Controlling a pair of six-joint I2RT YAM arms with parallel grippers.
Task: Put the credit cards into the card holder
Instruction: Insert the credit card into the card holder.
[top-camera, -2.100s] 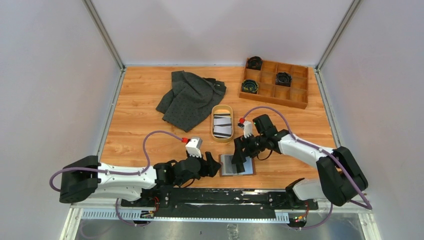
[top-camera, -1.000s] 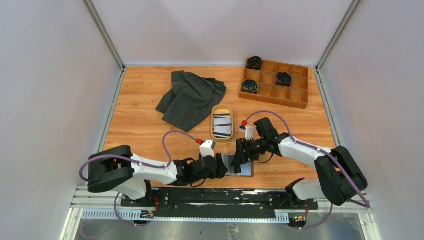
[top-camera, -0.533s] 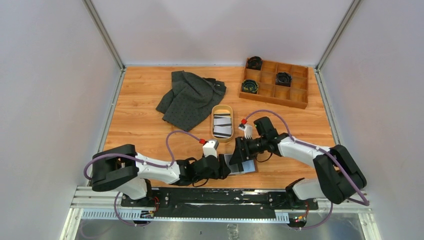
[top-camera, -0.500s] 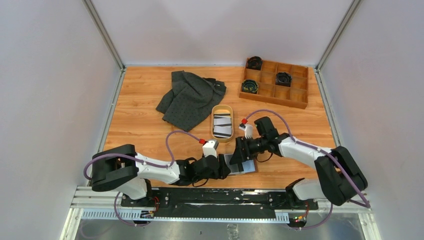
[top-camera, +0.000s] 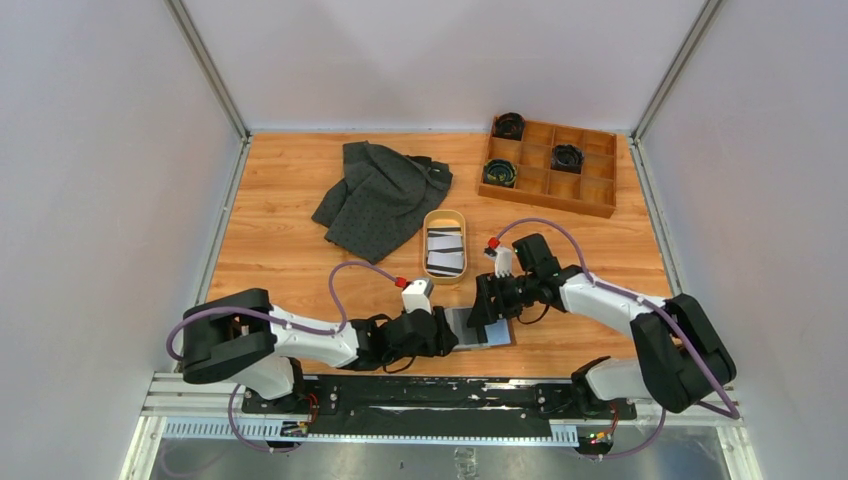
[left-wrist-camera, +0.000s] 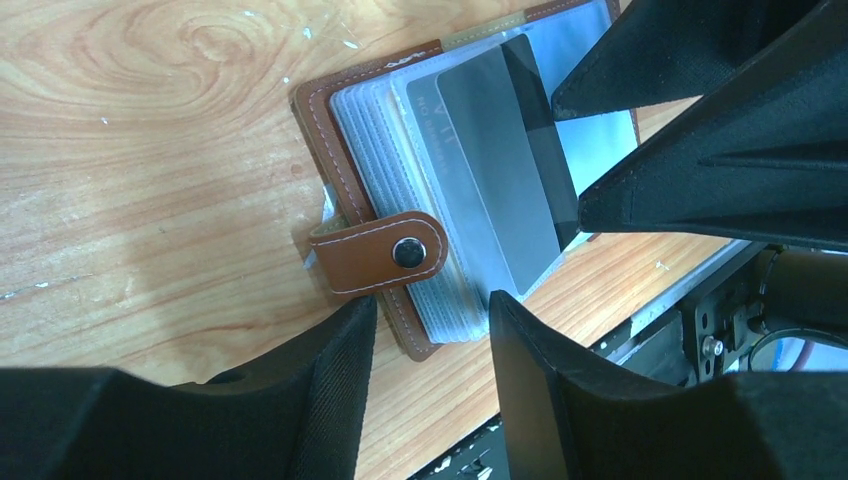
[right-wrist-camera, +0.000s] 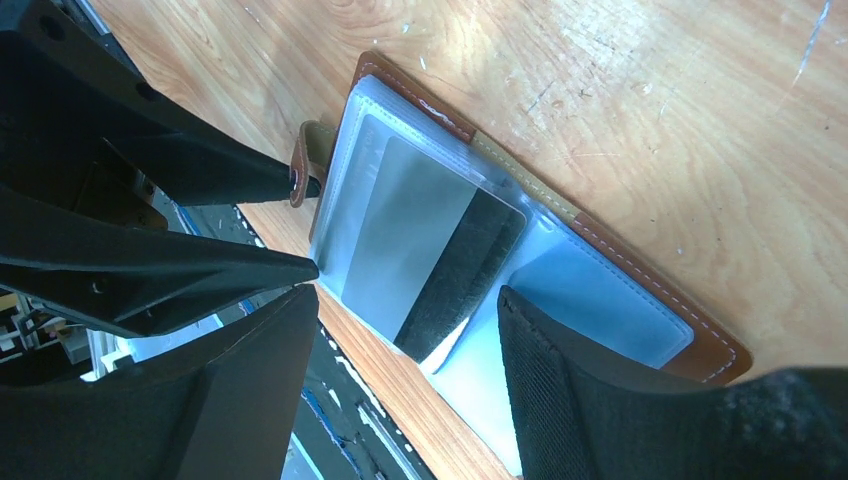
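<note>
**At the near edge, both arms meet over the open card holder**

Across the wooden surface (top-camera: 280, 260), the biggest change is in the left arm (top-camera: 290, 340). Two seconds ago it lay stretched out low to the left. It has since drawn in, bringing its tool from just beside the holder to the holder's left edge. The right arm (top-camera: 610, 300) has barely moved and still reaches in from the other side. Farther back, the dark cloth (top-camera: 385, 195), the wooden compartment box (top-camera: 550, 165) and the oval tray (top-camera: 445, 212) sit as before. The striped credit cards (top-camera: 445, 255) remaining in the tray are still to be loaded.

Between the two tools, the brown leather card holder (left-wrist-camera: 380, 160) lies open and flat, close to the front rail and about where it was. A grey card (left-wrist-camera: 490, 170) with a black stripe lies slantwise on its clear sleeves. The grey end appears to sit under the plastic while the striped end sticks out onto the facing page, so it is probably only partly inserted.

The right end effector (right-wrist-camera: 408, 290) has its jaws well apart, straddling the striped end and clamped on nothing that I can see. The left end effector (left-wrist-camera: 430, 300) also stands apart, its fingers either side of the snap strap (left-wrist-camera: 385, 255) and not pinching it. One tip looks to be touching the strap. My reading is that the left tool has come in to steady the holder so that the right one can push the card home.
</note>
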